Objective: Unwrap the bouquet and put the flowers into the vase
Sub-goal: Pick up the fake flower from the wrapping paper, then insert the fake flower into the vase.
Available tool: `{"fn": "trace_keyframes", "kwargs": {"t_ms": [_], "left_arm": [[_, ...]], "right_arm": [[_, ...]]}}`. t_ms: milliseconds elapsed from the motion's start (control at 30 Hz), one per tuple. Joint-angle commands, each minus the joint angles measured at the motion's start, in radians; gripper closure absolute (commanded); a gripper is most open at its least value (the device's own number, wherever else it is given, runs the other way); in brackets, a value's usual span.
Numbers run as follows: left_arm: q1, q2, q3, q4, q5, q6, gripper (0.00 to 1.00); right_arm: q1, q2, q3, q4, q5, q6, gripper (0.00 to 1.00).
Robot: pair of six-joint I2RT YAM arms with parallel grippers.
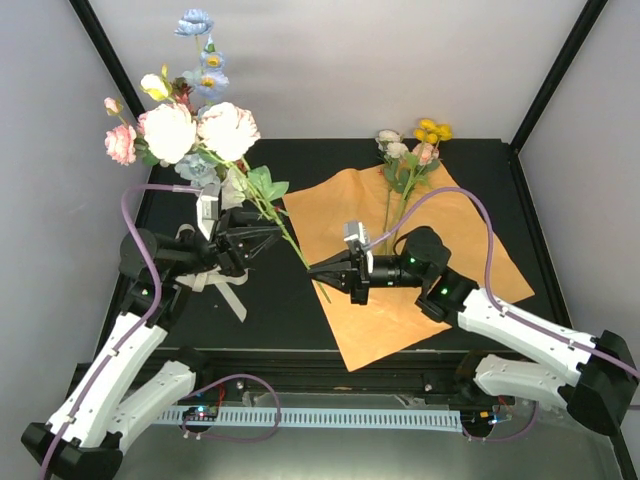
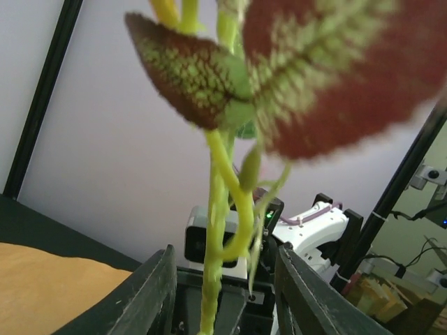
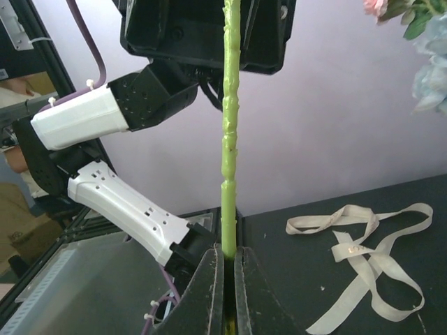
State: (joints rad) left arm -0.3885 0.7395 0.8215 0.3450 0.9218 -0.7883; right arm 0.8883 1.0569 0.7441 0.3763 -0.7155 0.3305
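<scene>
Center-left, top view: right gripper (image 1: 314, 269) pinched the flowers (image 1: 196, 131) at the stem tip; left gripper (image 1: 263, 233) sat unclamped around the stems. Left needed a firm clamp before right released.

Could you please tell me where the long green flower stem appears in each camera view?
Top external: the flower stem slants from the blooms at upper left down to the right tool at centre.
Left wrist: upright at lower centre, between the open fingers of the left tool.
Right wrist: a vertical line at centre, pinched at the bottom.
Shared landmark: the left tool, which the stem meets in all three.
</scene>
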Motion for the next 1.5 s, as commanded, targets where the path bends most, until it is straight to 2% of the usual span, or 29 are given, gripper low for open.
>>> {"fn": "trace_keyframes", "kwargs": {"t_ms": [0,100,167,267,333,467,600,800,1000,1133,1267,1367,1467], "left_arm": [[-0.007,-0.003,-0.005,0.066,0.018,-0.026,0.65],[-0.007,-0.002,-0.006,0.066,0.010,-0.025,0.81],[-0.007,-0.002,-0.010,0.070,0.012,-0.012,0.96],[-0.007,-0.008,-0.014,0.056,0.011,0.019,0.98],[-0.007,-0.018,-0.013,0.025,0.004,0.052,0.98],[-0.006,-0.057,-0.004,-0.122,-0.062,0.193,0.98],[-0.007,-0.099,0.013,-0.297,-0.206,0.385,0.99],[-0.007,-0.124,0.055,-0.547,-0.504,0.619,0.99],[-0.007,-0.187,0.000,-0.571,-1.029,0.711,0.98],[-0.004,-0.210,-0.028,-0.467,-1.250,0.793,0.98],[0.023,-0.142,0.033,-0.441,-1.290,0.806,0.98],[0.054,-0.083,0.080,-0.426,-1.224,0.784,0.98],[0.066,-0.046,0.075,-0.318,-1.193,0.804,0.98]], "right_arm": [[0.026,0.023,0.059,-0.012,-0.021,-0.057,0.99],[0.033,0.025,0.058,-0.008,-0.017,-0.057,0.99],[0.034,0.027,0.058,-0.014,-0.009,-0.062,0.99],[0.034,0.011,0.055,-0.052,0.029,-0.073,0.99],[0.034,-0.007,0.046,-0.072,0.057,-0.082,0.93],[0.034,-0.059,0.027,-0.109,0.166,-0.089,0.63],[0.033,-0.108,0.035,-0.177,0.304,-0.087,0.31],[0.034,-0.194,0.036,-0.271,0.395,-0.098,0.01],[0.034,-0.280,-0.028,-0.243,0.454,-0.088,0.00],[0.034,-0.314,-0.044,-0.233,0.467,-0.111,0.00],[0.033,-0.328,-0.032,-0.284,0.471,-0.148,0.00],[0.033,-0.345,-0.042,-0.301,0.477,-0.147,0.00],[0.034,-0.373,-0.071,-0.263,0.470,-0.128,0.00]]}}
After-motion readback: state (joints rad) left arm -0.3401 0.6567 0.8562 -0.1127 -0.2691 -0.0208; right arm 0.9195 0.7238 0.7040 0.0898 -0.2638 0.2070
